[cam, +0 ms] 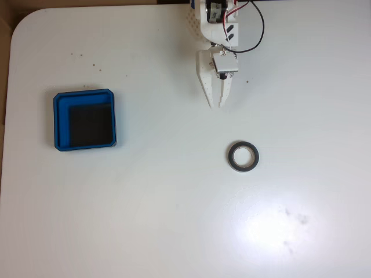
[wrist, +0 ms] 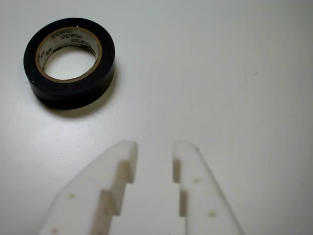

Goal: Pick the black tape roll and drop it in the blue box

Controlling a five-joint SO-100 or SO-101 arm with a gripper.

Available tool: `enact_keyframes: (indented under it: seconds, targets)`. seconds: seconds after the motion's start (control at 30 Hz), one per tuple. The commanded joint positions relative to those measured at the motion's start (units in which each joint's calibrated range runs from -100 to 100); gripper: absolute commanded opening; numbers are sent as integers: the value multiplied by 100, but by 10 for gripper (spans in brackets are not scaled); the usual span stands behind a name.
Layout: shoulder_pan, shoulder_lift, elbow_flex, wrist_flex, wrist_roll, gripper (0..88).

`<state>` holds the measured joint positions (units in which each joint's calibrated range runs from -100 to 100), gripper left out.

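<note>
The black tape roll (cam: 231,157) lies flat on the white table, right of centre in the fixed view. In the wrist view the tape roll (wrist: 73,94) sits at the upper left, its tan printed core showing. My white gripper (cam: 216,105) hangs above the table at the upper middle, tips pointing down the picture, short of the roll and a little to its left. Its fingers (wrist: 122,161) stand a narrow gap apart, open, with nothing between them. The blue box (cam: 60,121), with a black floor, sits far to the left and holds nothing.
The white table (cam: 174,220) has a rounded corner at the top left and its left edge runs close to the box. Small dark specks mark the surface. Red and black cables (cam: 255,23) loop beside the arm at the top.
</note>
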<state>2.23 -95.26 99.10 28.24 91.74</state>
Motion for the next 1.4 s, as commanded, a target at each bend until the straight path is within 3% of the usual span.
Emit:
enact_keyframes:
  seconds: [0.0, 0.33, 0.57, 0.93, 1.37]
  targets:
    - [17, -39, 72, -69, 20, 10]
    - [-52, -39, 90, -69, 20, 10]
    - [-814, -48, 81, -69, 29, 10]
    - [-794, 128, -315, -77, -41, 10]
    - [-794, 4635, -4277, -77, 3, 10]
